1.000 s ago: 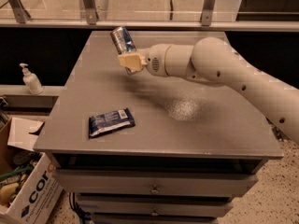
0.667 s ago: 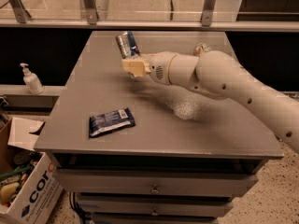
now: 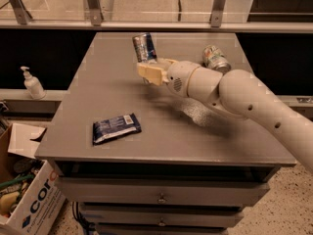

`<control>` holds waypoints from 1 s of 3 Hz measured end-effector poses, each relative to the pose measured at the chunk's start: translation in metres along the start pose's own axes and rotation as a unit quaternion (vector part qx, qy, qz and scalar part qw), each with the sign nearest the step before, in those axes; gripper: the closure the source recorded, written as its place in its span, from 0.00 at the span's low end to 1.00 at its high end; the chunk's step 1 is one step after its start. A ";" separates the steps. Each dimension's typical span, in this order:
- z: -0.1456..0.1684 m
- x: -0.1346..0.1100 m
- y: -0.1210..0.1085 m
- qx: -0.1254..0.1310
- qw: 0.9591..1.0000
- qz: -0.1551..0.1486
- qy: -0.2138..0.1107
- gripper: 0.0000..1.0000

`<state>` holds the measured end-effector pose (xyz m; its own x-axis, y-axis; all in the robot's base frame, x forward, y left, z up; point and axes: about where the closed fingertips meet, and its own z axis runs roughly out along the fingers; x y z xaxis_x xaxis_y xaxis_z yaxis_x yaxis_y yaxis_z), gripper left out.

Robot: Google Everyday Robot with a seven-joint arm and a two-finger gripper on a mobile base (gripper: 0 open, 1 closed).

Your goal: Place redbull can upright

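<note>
The redbull can (image 3: 144, 47) is a slim silver-and-blue can, held nearly upright and slightly tilted above the far middle of the grey table (image 3: 112, 89). My gripper (image 3: 149, 71) is shut on the can's lower part, with its cream fingers (image 3: 149, 74) around it. The can is held clear of the table. The white arm reaches in from the right.
A wider white-green-red can (image 3: 215, 58) lies on its side at the far right of the table. A dark blue snack packet (image 3: 116, 128) lies near the front left. A soap bottle (image 3: 32, 83) and a cardboard box (image 3: 27, 199) are off the table's left side.
The gripper has carried the redbull can to the right over the table. The can has turned closer to upright. The white-green-red can behind the arm has come into sight.
</note>
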<state>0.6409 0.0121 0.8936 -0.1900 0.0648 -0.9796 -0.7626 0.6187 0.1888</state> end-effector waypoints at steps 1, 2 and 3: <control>-0.017 -0.005 0.000 0.000 1.000 -0.012 -0.024 1.00; -0.031 -0.011 -0.002 -0.001 0.999 -0.022 -0.046 1.00; -0.040 -0.015 -0.001 -0.008 0.998 -0.041 -0.053 1.00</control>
<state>0.6197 -0.0210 0.9108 -0.0615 0.0973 -0.9934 -0.7824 0.6132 0.1085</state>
